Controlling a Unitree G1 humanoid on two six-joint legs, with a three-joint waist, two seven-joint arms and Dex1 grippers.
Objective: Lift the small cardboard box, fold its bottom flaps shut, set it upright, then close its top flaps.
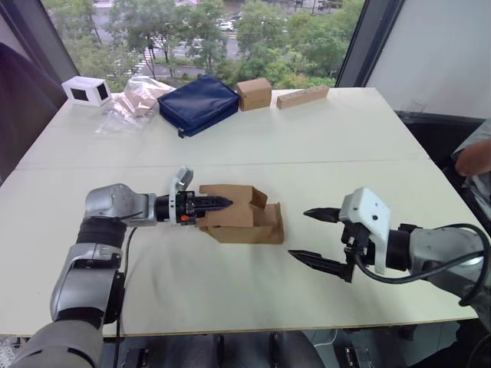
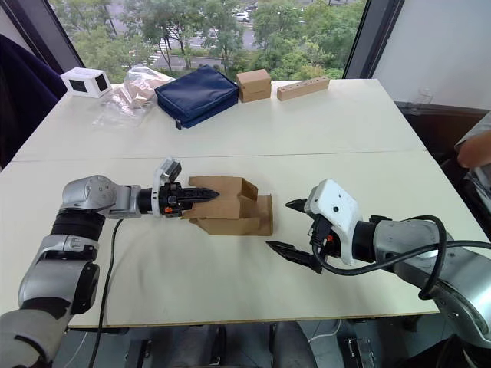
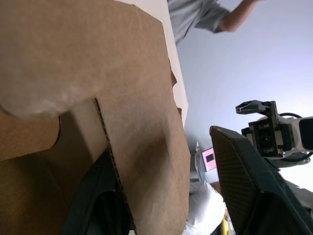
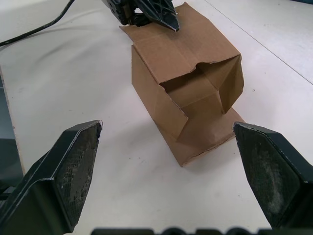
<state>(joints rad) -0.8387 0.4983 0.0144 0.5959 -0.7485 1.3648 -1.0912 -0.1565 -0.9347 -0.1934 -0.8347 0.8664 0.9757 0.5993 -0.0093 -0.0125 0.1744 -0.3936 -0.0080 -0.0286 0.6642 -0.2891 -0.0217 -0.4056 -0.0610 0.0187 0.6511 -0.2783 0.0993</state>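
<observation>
left eye view: we are closing on a flap of the small cardboard box point(image 1: 239, 218) with our left end effector point(image 1: 215, 204); our right end effector point(image 1: 316, 238) gapes apart.

Box point(image 1: 244, 217) showing plain brown, unprinted. Table point(image 1: 322, 146) showing cream white. Beyond box: pouch point(image 1: 199, 103) showing navy blue, cube point(image 1: 254, 93) brown, block point(image 1: 303, 96) tan, case point(image 1: 86, 90) white with black panels.

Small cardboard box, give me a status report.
Left gripper closing on the small cardboard box wall. Right gripper open, short of it. Box on its side, flaps open. Nothing between.
</observation>
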